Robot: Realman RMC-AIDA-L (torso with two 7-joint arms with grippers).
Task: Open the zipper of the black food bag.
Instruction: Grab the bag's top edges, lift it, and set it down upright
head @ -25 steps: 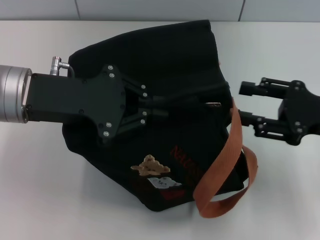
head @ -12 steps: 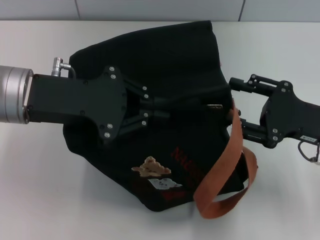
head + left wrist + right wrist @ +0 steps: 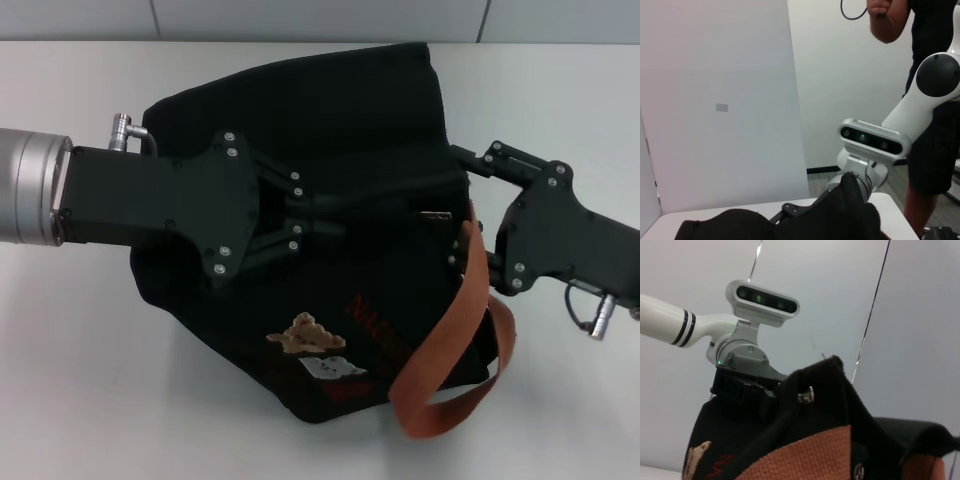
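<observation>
Head view: left end effector [image 3: 352, 208] (apparently) pinching black food bag [image 3: 330, 110].

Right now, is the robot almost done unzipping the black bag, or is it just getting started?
Just getting started. Done: the left end effector lies on top of the black food bag, fingers closed along the zipper. In hand: the right end effector is at the bag's end by the orange strap, close to the silver pull tab. Left: gripping the tab and sliding it; the zipper looks closed.

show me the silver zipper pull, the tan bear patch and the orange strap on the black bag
small silver metal zipper pull tab [image 3: 433, 214], head view, its middle
tan bear patch [image 3: 306, 334], head view, its body
orange-brown webbing strap [image 3: 455, 320], head view, mid-length
</observation>
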